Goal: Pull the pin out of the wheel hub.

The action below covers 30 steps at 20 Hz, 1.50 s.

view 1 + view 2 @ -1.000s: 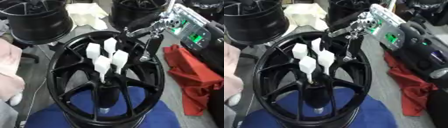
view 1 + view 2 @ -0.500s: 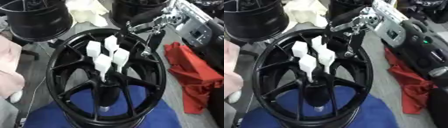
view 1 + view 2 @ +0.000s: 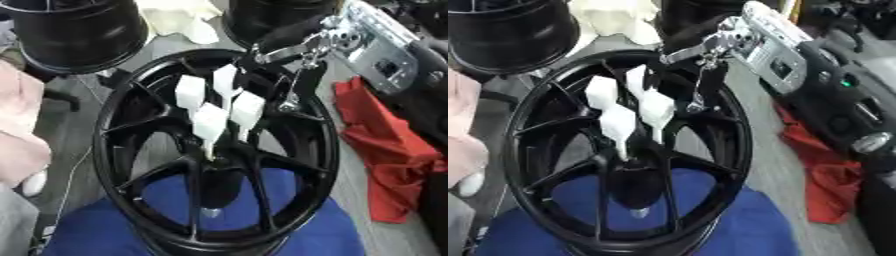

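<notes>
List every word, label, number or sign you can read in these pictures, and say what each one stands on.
None can be read.
The silver plate on the right arm carries a small dark square mark, too blurred to read.
The black arm housing shows a green light, not a text.
The black wheel hub, the white pins, the red cloth and the blue cloth bear no visible writing.

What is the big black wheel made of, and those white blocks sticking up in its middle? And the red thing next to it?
The wheel looks like painted metal: stiff thin spokes with a glossy black shine. The white blocks look matte and smooth, perhaps plastic or foam; the pictures cannot settle which. The red thing looks like cloth, since it lies crumpled in soft folds.
</notes>
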Motion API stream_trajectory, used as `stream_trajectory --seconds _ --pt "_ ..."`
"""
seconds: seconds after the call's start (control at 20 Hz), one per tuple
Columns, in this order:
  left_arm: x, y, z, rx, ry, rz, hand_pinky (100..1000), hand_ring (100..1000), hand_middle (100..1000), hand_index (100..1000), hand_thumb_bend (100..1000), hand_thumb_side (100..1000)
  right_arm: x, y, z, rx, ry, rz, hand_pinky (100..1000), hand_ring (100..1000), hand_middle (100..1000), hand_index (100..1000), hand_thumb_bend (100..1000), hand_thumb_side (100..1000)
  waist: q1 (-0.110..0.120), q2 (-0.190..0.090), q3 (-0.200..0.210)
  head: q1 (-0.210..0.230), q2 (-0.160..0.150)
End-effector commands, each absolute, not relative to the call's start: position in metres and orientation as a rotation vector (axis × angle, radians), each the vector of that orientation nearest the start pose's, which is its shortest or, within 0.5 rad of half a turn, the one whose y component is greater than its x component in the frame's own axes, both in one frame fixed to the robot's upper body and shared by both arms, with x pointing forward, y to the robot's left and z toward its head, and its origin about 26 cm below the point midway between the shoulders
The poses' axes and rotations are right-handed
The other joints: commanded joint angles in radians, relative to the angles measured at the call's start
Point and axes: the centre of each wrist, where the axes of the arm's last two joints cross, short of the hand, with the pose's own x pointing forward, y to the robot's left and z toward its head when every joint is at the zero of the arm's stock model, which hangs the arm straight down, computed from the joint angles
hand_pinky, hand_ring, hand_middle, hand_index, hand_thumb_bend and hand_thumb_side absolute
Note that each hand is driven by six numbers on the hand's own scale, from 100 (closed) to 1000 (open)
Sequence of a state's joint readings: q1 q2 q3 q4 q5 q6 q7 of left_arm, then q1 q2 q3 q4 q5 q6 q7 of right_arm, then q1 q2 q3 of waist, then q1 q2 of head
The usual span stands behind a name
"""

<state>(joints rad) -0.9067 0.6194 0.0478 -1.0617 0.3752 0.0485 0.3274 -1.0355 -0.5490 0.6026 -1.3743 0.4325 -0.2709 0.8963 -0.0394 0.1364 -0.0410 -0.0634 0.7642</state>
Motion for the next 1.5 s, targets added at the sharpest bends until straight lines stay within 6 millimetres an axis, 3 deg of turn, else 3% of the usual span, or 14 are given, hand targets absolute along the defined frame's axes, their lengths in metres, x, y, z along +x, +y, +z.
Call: stream_trajectory --seconds 0.05,1.5 --pt "0.443 0.373 0.290 0.400 -2.028 0.259 774 693 708 836 184 831 0.422 -0.161 0.272 0.496 1.739 -3.076 861 838 769 848 337 100 0.002 -0.012 0.002 0.000 0.006" --pt "0.443 0.376 0.289 0.378 -2.025 0.299 777 687 713 837 191 831 0.424 -0.155 0.261 0.358 1.733 -3.085 855 803 722 809 307 100 -0.008 -0.015 0.009 0.022 0.006"
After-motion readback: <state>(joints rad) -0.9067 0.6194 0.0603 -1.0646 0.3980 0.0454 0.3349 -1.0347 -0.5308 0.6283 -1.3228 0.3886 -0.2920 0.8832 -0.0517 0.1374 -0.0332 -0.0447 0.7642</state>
